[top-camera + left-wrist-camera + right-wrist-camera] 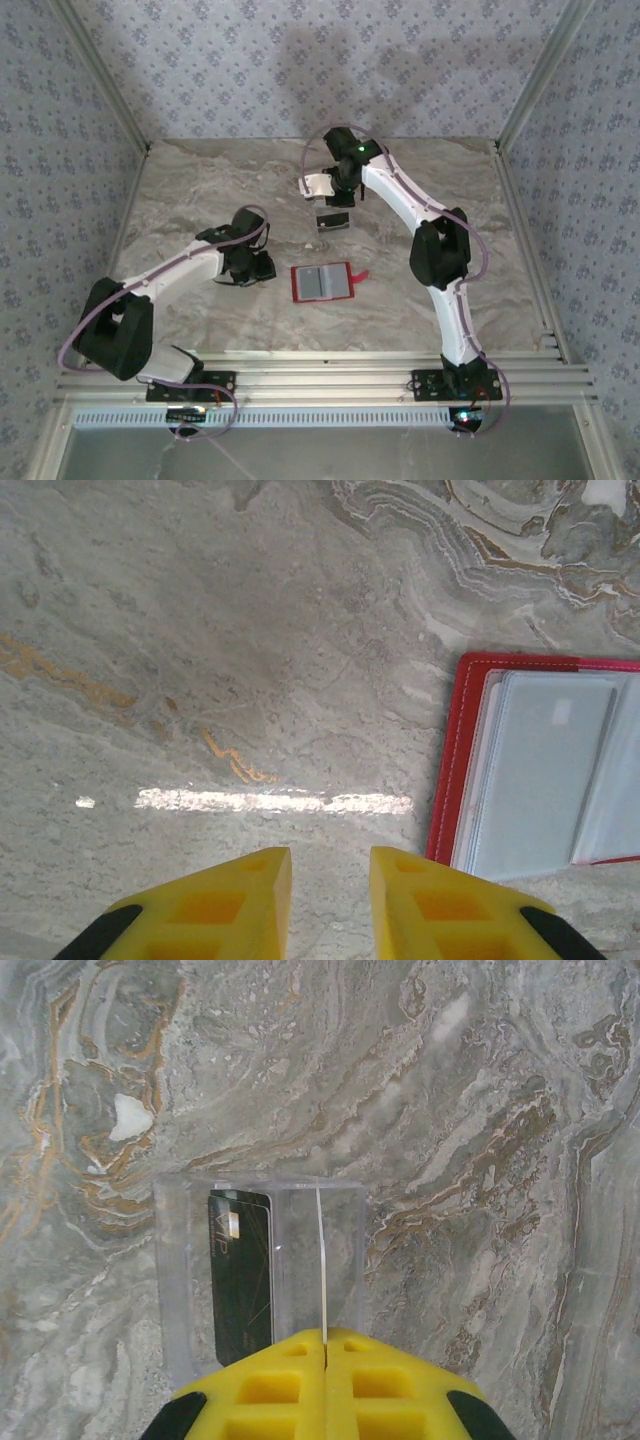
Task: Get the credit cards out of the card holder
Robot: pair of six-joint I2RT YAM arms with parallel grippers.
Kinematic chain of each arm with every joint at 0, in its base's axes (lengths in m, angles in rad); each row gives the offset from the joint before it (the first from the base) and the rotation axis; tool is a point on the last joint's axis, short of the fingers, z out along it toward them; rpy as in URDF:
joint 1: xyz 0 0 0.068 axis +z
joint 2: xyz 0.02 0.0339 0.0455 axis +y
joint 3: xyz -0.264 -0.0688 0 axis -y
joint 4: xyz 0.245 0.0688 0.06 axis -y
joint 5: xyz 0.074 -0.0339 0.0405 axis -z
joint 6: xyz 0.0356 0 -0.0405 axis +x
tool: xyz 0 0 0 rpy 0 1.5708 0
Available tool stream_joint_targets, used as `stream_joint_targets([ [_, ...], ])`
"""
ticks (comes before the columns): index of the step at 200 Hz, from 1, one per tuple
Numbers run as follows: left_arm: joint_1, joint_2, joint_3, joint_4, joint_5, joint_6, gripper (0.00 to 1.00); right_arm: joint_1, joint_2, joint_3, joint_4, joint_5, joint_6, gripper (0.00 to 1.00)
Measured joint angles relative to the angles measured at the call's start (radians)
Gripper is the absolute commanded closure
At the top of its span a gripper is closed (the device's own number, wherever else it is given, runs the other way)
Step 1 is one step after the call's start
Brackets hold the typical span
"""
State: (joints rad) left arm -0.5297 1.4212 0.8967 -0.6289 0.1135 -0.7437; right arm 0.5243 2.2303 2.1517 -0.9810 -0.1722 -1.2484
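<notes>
near the middle of the table, a small flat red folding card holder [322, 283], lying open with its pale grey inner pockets [540, 770] facing up. at its right side, a small red tab [359, 276] sticking out onto the tabletop. cannot tell whether any card sits inside the pockets.

farther from the arm bases, apart from the holder, a clear rectangular plastic box [180, 1280] resting on the table. inside its left part, 1 dark rectangular card [241, 1270] with a small pale chip mark, lying flat; visible from above as a dark patch [331, 222].

over the box, 1 thin whitish card [321, 1260] seen edge-on as a pale upright line, pinched by the right gripper [325, 1345]. yellow fingers [270, 1385] pressed together on that card, with no gap visible beside it. from above, right gripper [335, 198] just beyond the box.

just left of the holder, the left gripper [330, 880], its 2 yellow fingertips [250, 900] slightly spread, nothing between them, apart from the holder's red edge. from above, at the holder's left side [255, 268].

underneath, a grey marble-patterned tabletop [200, 200] with orange veins. around it, blue-patterned wallpaper panels [300, 60] in a pale metal frame [110, 90].
</notes>
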Motion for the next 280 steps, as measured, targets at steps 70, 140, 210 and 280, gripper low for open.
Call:
stream_joint_targets([
  [70, 0.0, -0.008, -0.004, -0.003, -0.003, -0.006, 0.72, -0.007, 0.045, 0.005, -0.019, 0.02, -0.014, 1.0],
  [140, 0.0, -0.008, -0.004, -0.003, -0.003, -0.007, 0.72, -0.028, 0.052, 0.004, -0.06, 0.058, -0.012, 1.0],
  [210, 0.0, -0.008, -0.004, -0.003, -0.002, -0.007, 0.72, -0.028, 0.052, -0.002, -0.116, 0.083, 0.056, 1.0],
  [280, 0.0, -0.008, -0.004, -0.003, -0.002, -0.007, 0.72, -0.039, 0.052, -0.002, -0.163, 0.121, 0.158, 1.0],
])
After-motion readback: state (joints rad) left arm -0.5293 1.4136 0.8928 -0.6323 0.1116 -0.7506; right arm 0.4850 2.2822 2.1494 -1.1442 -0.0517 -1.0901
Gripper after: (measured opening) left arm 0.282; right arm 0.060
